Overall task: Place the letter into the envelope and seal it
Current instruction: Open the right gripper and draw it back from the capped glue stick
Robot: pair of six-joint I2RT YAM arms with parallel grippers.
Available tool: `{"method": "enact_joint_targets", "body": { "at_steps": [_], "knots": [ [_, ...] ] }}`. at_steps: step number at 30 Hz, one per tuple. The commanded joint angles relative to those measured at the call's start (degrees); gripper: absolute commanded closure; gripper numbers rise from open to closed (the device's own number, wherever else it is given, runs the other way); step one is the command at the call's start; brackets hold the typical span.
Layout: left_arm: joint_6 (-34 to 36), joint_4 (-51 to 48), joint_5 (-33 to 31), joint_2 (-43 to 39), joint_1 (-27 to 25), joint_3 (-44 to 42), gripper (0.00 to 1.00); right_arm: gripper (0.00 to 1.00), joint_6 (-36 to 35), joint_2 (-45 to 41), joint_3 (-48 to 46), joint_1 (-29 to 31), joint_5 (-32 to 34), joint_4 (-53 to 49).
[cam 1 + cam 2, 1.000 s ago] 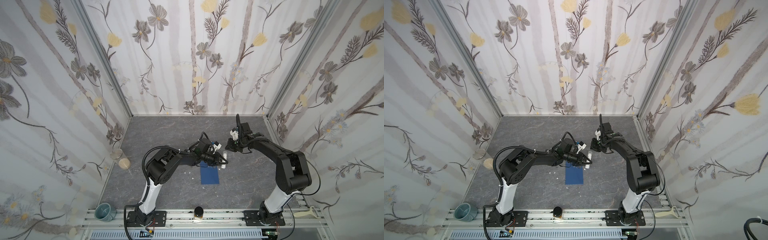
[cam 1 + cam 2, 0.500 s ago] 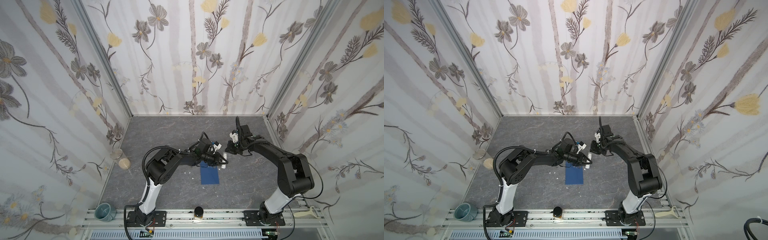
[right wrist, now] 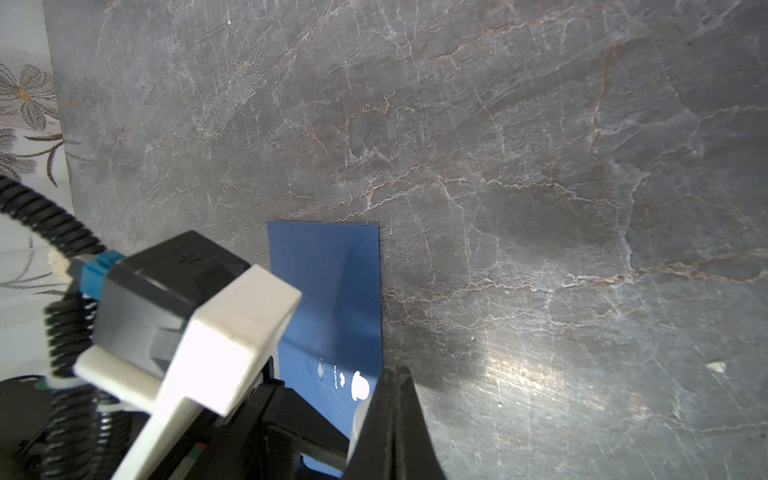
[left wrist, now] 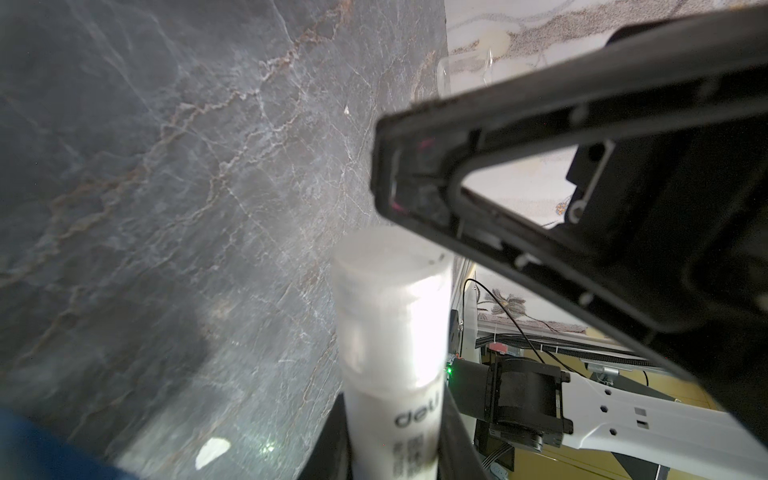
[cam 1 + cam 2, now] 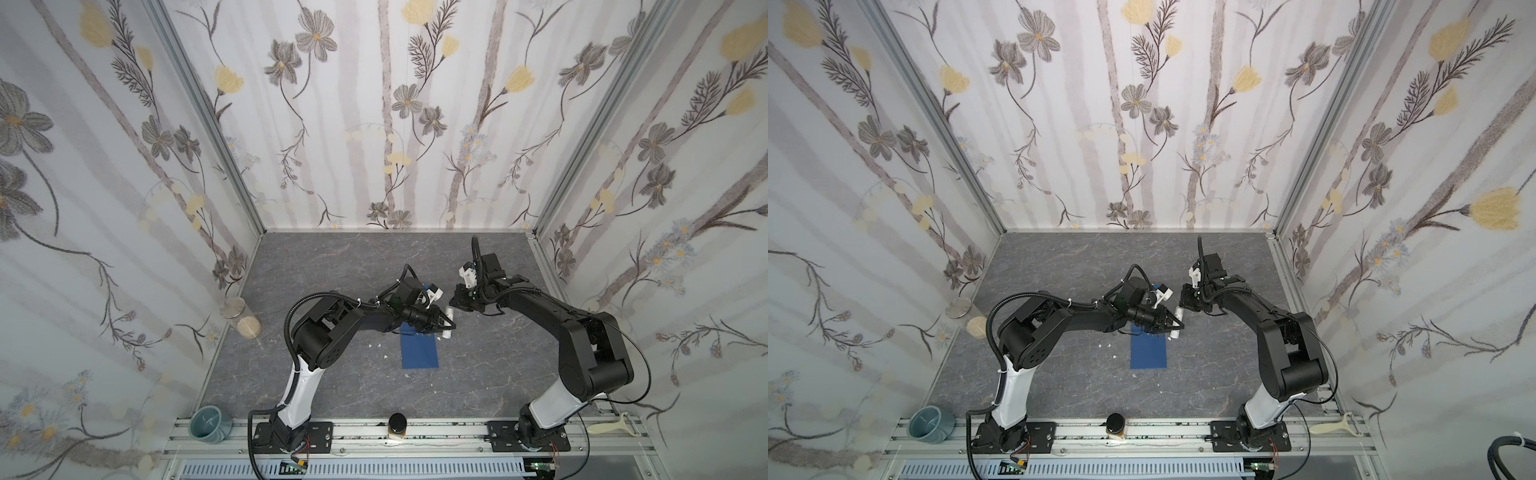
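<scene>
Glue stick held over a blue envelope, mid-table.
On the front rail stand a teal cup (image 5: 210,422) and a dark-lidded jar (image 5: 397,424), contents unclear. Beyond them the envelope (image 5: 419,353) lies flat mid-table (image 5: 332,266), its small pale print too tiny to read. Over its far end the left gripper (image 5: 442,326) clamps a white glue stick (image 4: 395,332) lettered "del…". The right gripper (image 3: 397,370), pinched shut, sits just beside its cap. Open table runs to the back edge.

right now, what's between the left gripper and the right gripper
The white glue stick, clamped in the left gripper, its capped end beside the shut right gripper. The left wrist view shows this best.
</scene>
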Motion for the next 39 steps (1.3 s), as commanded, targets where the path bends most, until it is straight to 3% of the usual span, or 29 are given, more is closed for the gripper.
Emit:
{"method": "enact_joint_targets", "body": {
  "at_steps": [1, 30, 35, 39],
  "knots": [
    [0.8, 2.4, -1.4, -0.4, 0.2, 0.9, 1.00, 1.00, 0.7, -0.8, -1.0, 0.6, -2.0, -0.9],
    [1.3, 0.7, -3.5, -0.9, 0.3, 1.1, 1.00, 1.00, 5.2, -4.9, -6.1, 0.7, -0.2, 5.1],
    [8.7, -13.6, -13.8, -3.8, 0.4, 4.4, 1.00, 1.00, 5.8, -7.5, -5.2, -3.1, 0.1, 6.8],
    [8.7, -18.8, -21.3, -7.3, 1.0, 3.4, 1.00, 1.00, 5.9, -8.8, -4.4, -4.5, 0.2, 8.0]
  ]
}}
